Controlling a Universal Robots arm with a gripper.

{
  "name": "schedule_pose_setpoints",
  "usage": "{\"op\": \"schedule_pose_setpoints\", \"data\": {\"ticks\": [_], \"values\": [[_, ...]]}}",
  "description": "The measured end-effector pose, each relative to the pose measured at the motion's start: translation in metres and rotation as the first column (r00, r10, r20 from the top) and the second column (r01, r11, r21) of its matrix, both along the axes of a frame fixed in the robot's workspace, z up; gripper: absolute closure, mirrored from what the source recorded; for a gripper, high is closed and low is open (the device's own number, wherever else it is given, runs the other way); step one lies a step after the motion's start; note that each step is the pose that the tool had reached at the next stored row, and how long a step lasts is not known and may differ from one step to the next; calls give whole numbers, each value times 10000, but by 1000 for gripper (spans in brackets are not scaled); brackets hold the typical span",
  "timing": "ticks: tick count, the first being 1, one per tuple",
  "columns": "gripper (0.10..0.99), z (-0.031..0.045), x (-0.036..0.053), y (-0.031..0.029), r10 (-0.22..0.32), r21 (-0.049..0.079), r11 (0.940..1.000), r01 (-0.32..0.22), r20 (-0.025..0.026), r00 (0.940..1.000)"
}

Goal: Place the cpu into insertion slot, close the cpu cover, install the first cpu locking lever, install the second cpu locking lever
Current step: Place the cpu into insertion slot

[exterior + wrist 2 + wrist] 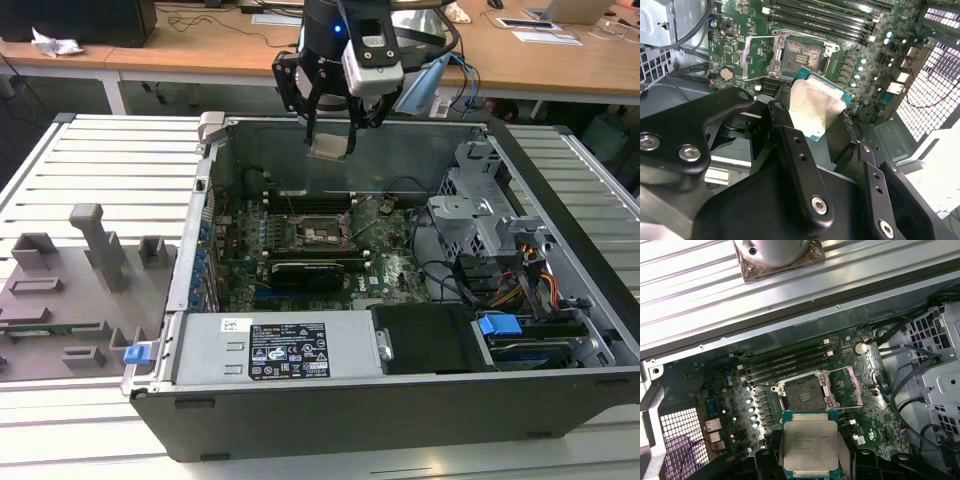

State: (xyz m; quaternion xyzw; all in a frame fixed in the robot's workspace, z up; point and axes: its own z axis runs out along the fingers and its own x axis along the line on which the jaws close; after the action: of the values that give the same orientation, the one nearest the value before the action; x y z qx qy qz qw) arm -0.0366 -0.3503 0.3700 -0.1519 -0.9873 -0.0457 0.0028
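Observation:
My gripper hangs above the open computer case, shut on the cpu, a flat square chip with a silvery top. In both wrist views the cpu sits between the black fingers, held well above the green board. The insertion slot lies below, a dark square socket with its centre exposed. The cpu cover, a thin metal frame, stands swung open beside the socket.
Long memory slots run beside the socket. A metal drive cage with cables fills the case at the exterior view's right. The power supply sits along the near wall. A grey fixture tray lies outside the case on the left.

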Motion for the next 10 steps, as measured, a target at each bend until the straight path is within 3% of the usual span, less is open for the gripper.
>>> {"op": "schedule_pose_setpoints", "data": {"ticks": [10], "values": [[561, -1, 0, 0, -651, 0, 9979, 651, 0, 9979]]}}
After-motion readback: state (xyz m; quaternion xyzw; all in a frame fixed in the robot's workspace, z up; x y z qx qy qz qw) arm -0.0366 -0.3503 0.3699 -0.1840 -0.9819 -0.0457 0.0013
